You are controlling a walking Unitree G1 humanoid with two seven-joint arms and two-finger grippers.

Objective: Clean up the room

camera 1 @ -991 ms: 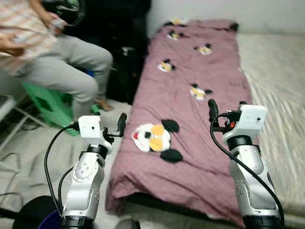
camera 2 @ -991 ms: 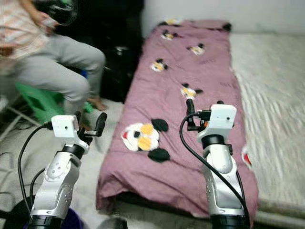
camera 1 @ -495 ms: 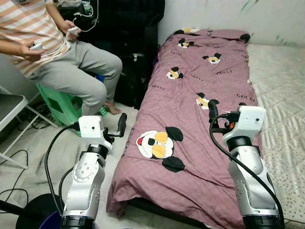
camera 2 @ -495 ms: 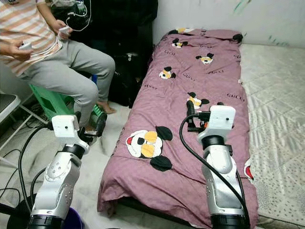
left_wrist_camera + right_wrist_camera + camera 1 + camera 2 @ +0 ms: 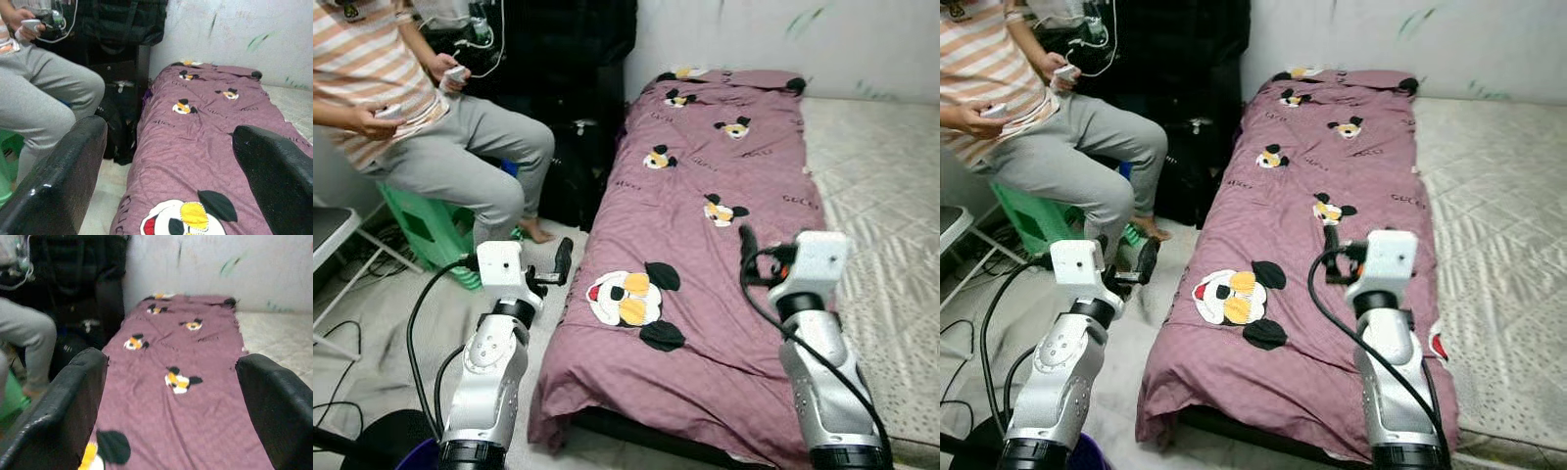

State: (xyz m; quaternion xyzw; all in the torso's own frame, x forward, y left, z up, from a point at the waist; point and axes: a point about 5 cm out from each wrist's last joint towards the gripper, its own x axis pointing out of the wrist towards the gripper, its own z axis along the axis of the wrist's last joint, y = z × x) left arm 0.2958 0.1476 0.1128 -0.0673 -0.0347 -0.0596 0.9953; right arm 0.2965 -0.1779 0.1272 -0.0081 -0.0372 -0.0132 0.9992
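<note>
Lying over the left part of the bed [image 5: 891, 186], a mauve blanket [image 5: 705, 255] with cartoon mouse faces runs from the white wall [image 5: 783, 39] down to the near edge, where it hangs a little toward the floor [image 5: 372, 323]. It looks mostly flat, with small wrinkles near the front corner. The right part of the bed shows a pale quilted cover. The left gripper [image 5: 168, 176] is held up beside the bed, above the floor and just left of the blanket edge; its two black fingers [image 5: 54, 181] stand wide apart and hold nothing. The right gripper [image 5: 171, 416] is raised above the blanket, near its right side; its fingers [image 5: 58, 411] are also spread apart and empty. At the left, a person [image 5: 431, 147] in a striped shirt and grey trousers sits on a green stool [image 5: 421, 225] and holds a small device in each hand. Behind the person's legs stand dark bags [image 5: 573, 166], close to the bed side. Black cables lie on the floor at the left.
</note>
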